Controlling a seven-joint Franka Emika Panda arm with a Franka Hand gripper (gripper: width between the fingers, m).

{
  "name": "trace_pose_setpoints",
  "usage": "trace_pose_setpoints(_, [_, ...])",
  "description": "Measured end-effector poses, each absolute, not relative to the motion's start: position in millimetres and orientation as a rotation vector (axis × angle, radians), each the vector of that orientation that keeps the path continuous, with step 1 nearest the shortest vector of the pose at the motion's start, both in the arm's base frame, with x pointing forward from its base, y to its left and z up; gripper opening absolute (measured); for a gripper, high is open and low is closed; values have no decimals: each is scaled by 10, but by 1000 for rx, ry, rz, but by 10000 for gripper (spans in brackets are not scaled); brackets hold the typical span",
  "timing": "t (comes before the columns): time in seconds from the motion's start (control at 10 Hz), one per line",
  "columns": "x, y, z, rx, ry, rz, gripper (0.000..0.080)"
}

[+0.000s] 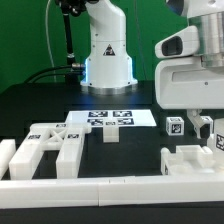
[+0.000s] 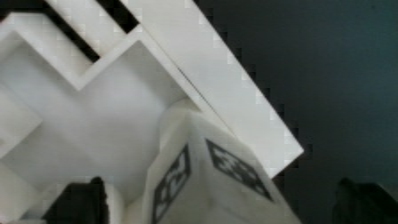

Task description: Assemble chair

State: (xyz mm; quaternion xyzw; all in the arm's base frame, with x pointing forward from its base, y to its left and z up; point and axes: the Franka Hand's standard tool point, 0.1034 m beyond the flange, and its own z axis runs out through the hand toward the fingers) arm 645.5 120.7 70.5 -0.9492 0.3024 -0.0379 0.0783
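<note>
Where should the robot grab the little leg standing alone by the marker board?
Grip the leg by its flat sides, coming straight down from above. It stands alone with nothing touching it, so its top and sides look free.

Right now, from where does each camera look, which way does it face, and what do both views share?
Exterior view: off the arm, facing the arm's base across the black table; the gripper shows at the exterior view's right.
Wrist view: on the wrist, looking down between its fingertips at a tagged chair part and white chair frames.
Shared: the gripper and the chair parts near it.
</note>
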Motion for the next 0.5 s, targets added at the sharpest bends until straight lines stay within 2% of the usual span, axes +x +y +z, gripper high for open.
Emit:
trace_pose_setpoints(0.2, [6457, 1195, 707, -2941, 604, -137, 649])
trace_pose_setpoints(0.5, [6493, 1253, 774, -3082, -144, -90, 649])
